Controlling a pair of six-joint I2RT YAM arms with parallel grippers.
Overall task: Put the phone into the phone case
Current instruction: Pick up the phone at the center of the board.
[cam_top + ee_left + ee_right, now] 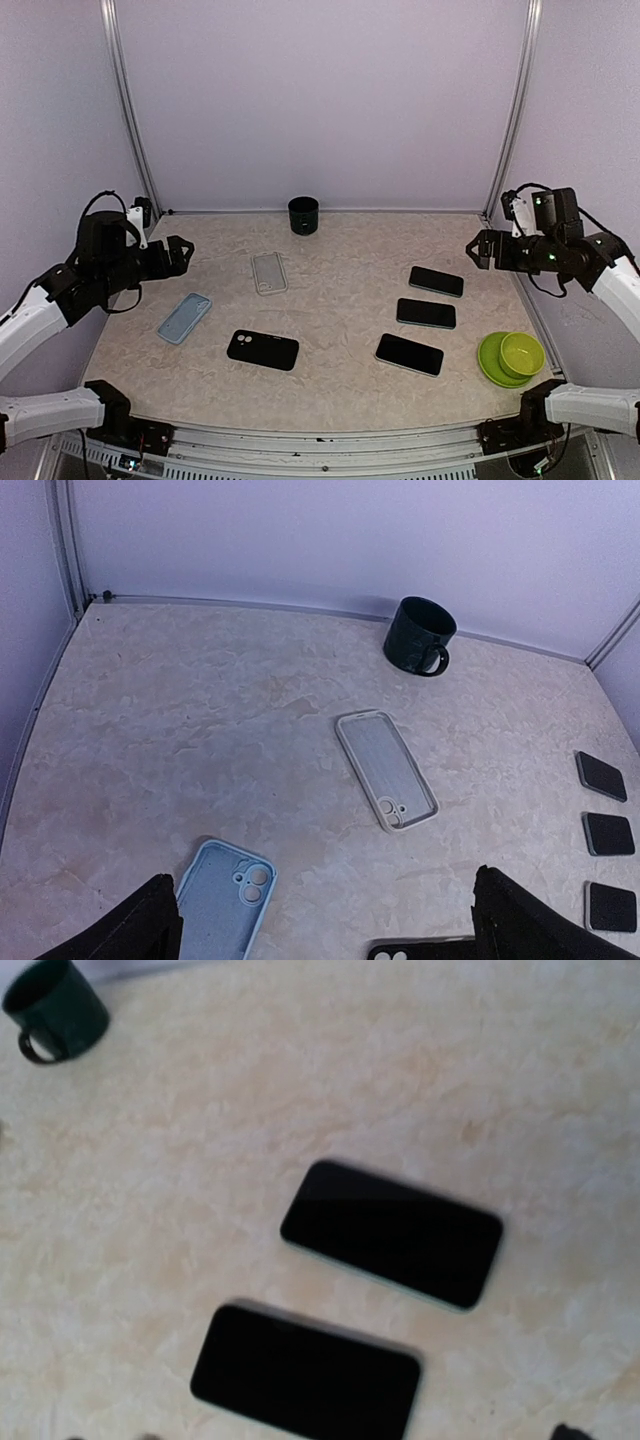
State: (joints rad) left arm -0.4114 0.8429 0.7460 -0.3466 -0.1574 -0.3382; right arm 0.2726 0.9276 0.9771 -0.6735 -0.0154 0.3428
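Three black phones lie screen-up in a column on the right: far [436, 281], middle [426, 313], near [409, 354]. Three empty cases lie on the left half: a clear one [269, 272], a light blue one [185, 317] and a black one [263, 350]. My left gripper [183, 252] hovers open above the table's left edge, close to the blue case [225, 900], with the clear case [386, 783] ahead. My right gripper [480, 250] hangs open above the far right, over two phones [392, 1232] [306, 1370]. Neither gripper holds or touches anything.
A dark green mug [303, 215] stands at the back centre by the wall. A green bowl on a green plate [511, 358] sits at the front right. Metal frame posts and lilac walls close off the back and sides.
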